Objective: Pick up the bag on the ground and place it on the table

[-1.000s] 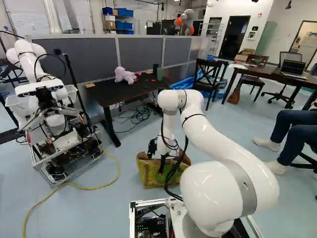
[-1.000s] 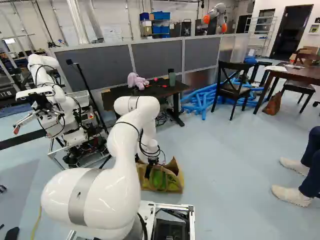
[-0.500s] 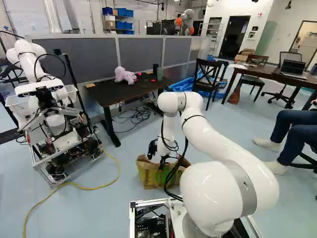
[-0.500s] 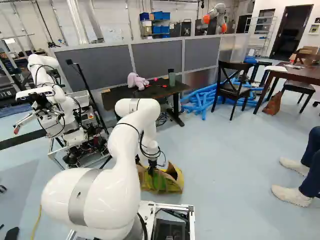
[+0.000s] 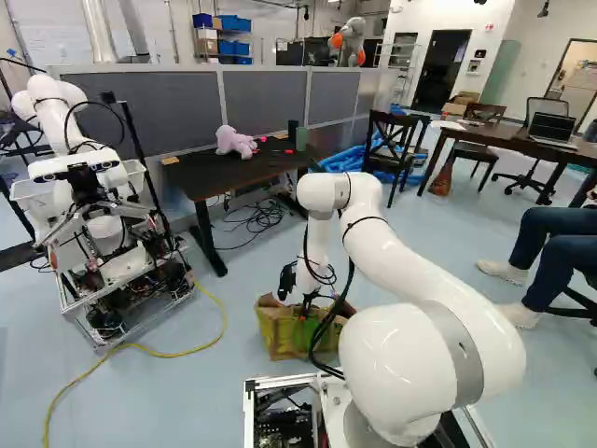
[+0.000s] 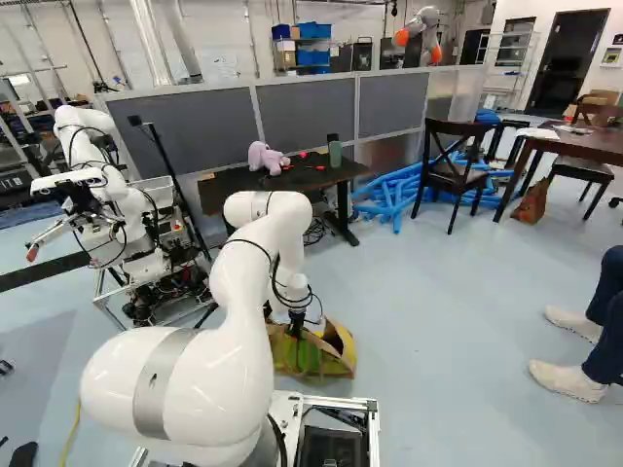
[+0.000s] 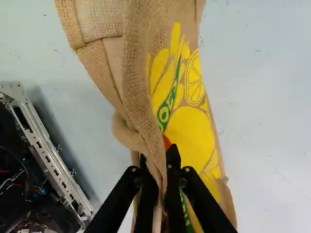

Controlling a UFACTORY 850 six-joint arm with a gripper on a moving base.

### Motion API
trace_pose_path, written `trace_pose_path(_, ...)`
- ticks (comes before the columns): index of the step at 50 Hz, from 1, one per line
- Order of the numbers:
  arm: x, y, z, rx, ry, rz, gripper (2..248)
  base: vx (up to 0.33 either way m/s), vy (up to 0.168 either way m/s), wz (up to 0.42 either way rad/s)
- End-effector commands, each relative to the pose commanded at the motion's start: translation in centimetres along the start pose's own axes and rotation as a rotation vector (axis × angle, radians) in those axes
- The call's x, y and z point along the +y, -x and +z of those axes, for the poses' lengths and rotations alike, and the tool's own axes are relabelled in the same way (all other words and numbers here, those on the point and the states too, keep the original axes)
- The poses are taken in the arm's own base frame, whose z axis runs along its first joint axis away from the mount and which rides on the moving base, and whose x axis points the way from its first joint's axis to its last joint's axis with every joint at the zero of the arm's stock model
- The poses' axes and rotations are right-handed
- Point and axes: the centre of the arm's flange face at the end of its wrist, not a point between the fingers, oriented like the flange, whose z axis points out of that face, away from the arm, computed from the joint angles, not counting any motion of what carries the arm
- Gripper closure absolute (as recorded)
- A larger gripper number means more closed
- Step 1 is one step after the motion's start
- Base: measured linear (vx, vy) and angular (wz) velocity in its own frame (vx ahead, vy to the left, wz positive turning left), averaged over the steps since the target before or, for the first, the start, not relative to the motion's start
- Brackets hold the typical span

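Note:
The tan, yellow and green bag (image 5: pixel 278 336) stands on the floor below my arm. Above its top, the gripper (image 5: pixel 307 304) points downward, partly hidden by cables. In the right base view the gripper (image 6: pixel 296 329) is over the side of the bag (image 6: pixel 326 364). Seen from the wrist, the gripper (image 7: pixel 156 162) is shut on a gathered strip of the bag's burlap (image 7: pixel 141 90), with a finger on either side. The bag's printed side (image 7: pixel 189 131) spreads beside and ahead of the fingers.
A black table (image 5: pixel 229 177) with a plush toy (image 5: pixel 234 141) stands beyond the bag. A brown table (image 5: pixel 508 138) holds a laptop. Another robot (image 5: pixel 103 215) is at the left, beside a yellow cable (image 5: pixel 163 355). A person's legs (image 5: pixel 550 247) are at the right.
My gripper has closed on the bag's fabric after a slight shift of the arm. The bag's top has been drawn inward and its sides have changed shape. The base has stayed put.

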Motion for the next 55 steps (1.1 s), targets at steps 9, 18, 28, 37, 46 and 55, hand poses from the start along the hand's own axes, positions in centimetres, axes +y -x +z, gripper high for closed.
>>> trace_pose_path(9,-0.1,-0.1,-1.2,0.001,0.001,0.000,224,0.000,0.000,0.000)
trace_pose_path(18,-0.2,-0.3,-2.6,0.001,0.004,-0.001,224,0.000,0.000,0.000)
trace_pose_path(28,-0.9,-1.0,-4.0,0.000,-0.001,-0.016,224,0.000,0.000,0.000)
trace_pose_path(37,-2.1,-2.5,-5.2,-0.004,-0.008,-0.051,224,0.000,0.000,0.000)
trace_pose_path(46,-3.4,-4.3,-6.3,-0.007,-0.013,-0.079,224,0.000,0.000,0.000)
trace_pose_path(55,-4.9,-5.9,-7.4,-0.018,-0.017,-0.082,224,0.000,0.000,0.000)
